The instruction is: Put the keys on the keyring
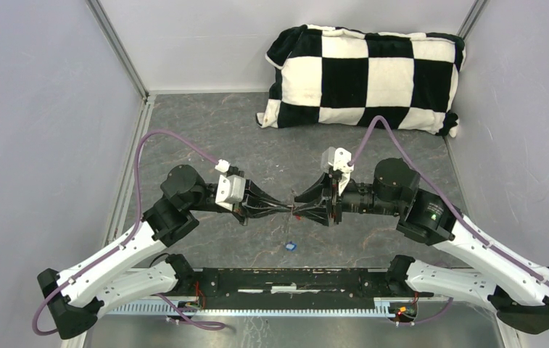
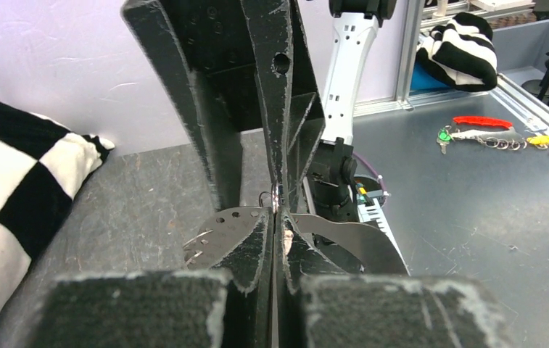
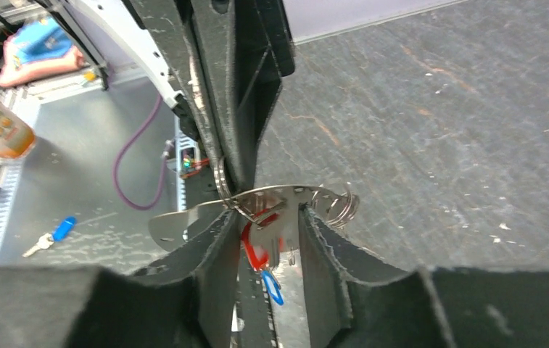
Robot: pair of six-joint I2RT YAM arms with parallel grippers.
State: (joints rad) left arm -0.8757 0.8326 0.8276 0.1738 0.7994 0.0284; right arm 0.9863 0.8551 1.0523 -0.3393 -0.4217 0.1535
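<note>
Your workspace is a dark slate-patterned table (image 1: 257,145) walled in pale grey, with a black-and-white checkered pillow (image 1: 365,76) at the back. Your two arms meet tip to tip above the middle of it.

The left gripper (image 1: 287,211) has its fingers (image 2: 253,243) pressed tight together. The keyring (image 3: 184,221), a thin silvery plate with small wire rings on it, is pinched at their very tips.

The right gripper (image 1: 299,212) stands only a narrow gap apart. The red key (image 3: 251,243) sits between its fingers (image 3: 322,246), right against the plate.

Your blue key (image 1: 290,246) lies on the table just below the meeting point, touching neither gripper.
</note>
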